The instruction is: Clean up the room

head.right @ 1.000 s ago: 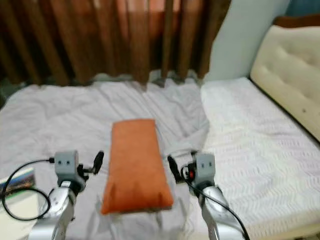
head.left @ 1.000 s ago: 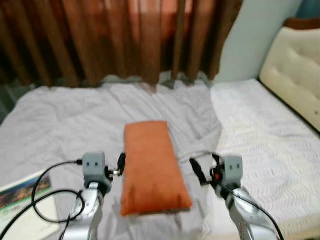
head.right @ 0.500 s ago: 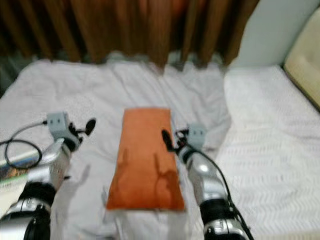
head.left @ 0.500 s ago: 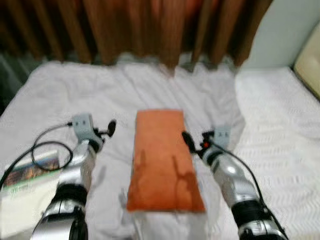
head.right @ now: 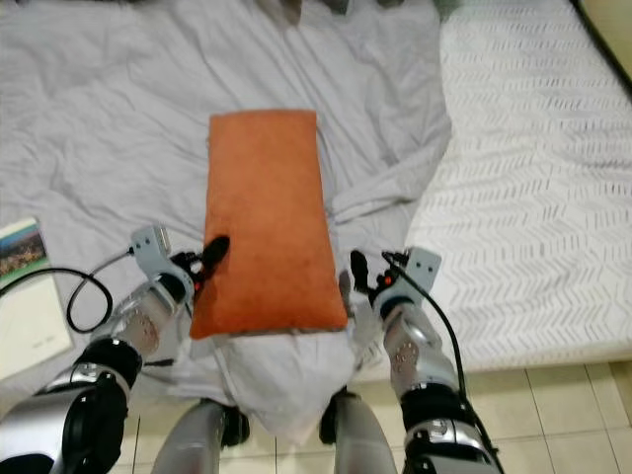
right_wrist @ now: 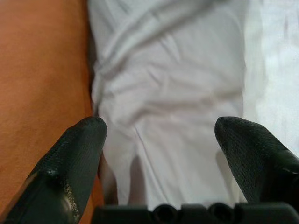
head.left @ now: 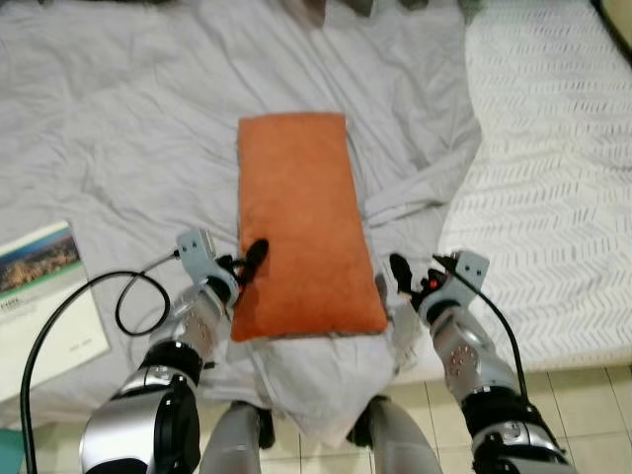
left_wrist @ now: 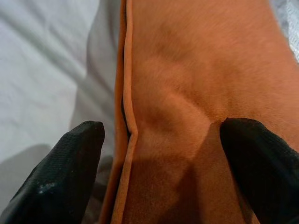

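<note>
An orange rectangular pillow [head.left: 299, 220] lies lengthwise on a crumpled grey sheet [head.left: 118, 128] at the near edge of the bed. My left gripper [head.left: 247, 262] is open at the pillow's near left edge. In the left wrist view its fingers [left_wrist: 60, 172] straddle the pillow's seam [left_wrist: 126, 116], one finger over the orange cloth. My right gripper [head.left: 405, 281] is open just right of the pillow's near right corner. Between its fingertips [right_wrist: 70, 163] in the right wrist view lies grey sheet [right_wrist: 168, 107], with the pillow's edge [right_wrist: 42, 79] beside one fingertip.
A book [head.left: 44, 296] with a picture cover lies on the bed at the near left, a black cable [head.left: 128, 306] looping over it. A white quilted mattress [head.left: 553, 168] fills the right side. Tiled floor [head.left: 583, 415] begins below the bed's near edge.
The camera has tilted down and closer, so curtain and headboard left the picture. Both grippers have come down beside the pillow's near end, the left one now straddling its edge.
</note>
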Motion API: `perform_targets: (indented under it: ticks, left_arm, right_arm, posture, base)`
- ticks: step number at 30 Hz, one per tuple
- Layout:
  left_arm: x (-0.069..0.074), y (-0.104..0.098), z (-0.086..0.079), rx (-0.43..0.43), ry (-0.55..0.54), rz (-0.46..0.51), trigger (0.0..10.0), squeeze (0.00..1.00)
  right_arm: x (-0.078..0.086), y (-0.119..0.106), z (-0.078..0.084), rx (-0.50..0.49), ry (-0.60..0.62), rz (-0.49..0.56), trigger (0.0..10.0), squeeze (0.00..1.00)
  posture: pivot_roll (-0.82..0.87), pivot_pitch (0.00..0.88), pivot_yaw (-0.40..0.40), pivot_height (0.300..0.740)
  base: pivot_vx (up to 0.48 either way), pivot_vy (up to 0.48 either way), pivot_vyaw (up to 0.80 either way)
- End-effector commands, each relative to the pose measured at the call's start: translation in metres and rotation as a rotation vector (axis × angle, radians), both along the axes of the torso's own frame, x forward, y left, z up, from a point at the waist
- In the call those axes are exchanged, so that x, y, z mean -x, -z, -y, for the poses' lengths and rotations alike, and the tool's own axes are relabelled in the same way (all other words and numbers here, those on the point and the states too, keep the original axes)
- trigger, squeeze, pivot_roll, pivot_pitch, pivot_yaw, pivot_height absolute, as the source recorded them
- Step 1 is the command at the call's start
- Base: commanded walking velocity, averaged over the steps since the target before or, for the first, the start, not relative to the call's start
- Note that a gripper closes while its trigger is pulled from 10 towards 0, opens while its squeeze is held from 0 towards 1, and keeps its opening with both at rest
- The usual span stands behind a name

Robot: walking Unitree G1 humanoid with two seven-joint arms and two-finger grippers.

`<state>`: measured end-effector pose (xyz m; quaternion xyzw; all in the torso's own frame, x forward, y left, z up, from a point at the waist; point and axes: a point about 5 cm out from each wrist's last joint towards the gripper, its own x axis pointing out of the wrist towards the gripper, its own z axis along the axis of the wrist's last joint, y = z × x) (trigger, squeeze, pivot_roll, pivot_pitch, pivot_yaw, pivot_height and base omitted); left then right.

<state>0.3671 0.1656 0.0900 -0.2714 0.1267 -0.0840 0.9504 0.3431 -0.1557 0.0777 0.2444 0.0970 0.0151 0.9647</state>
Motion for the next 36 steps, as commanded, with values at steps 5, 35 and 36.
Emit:
perform_targets:
  ticks: [5, 35, 36]
  left_arm:
    - [0.004, 0.0, -0.015, -0.02, -0.011, 0.034, 10.0, 0.0]
    - [0.013, 0.022, 0.026, 0.181, 0.037, -0.079, 10.0, 0.0]
    - [0.013, 0.023, 0.027, 0.182, 0.036, -0.08, 10.0, 0.0]
  right_arm:
    - [-0.004, -0.019, -0.047, -0.069, -0.144, 0.087, 10.0, 0.0]
    - [0.015, -0.034, -0.033, -0.117, -0.336, 0.101, 10.0, 0.0]
    - [0.017, -0.037, -0.034, -0.118, -0.355, 0.107, 10.0, 0.0]
  posture:
    - [-0.09, 0.568, -0.021, 0.74]
    - [-0.08, 0.584, -0.042, 0.74]
    - [-0.08, 0.584, -0.041, 0.74]
  base:
    - [0.0, 0.0, 0.0]
    - [0.0, 0.0, 0.0]
    - [0.0, 0.0, 0.0]
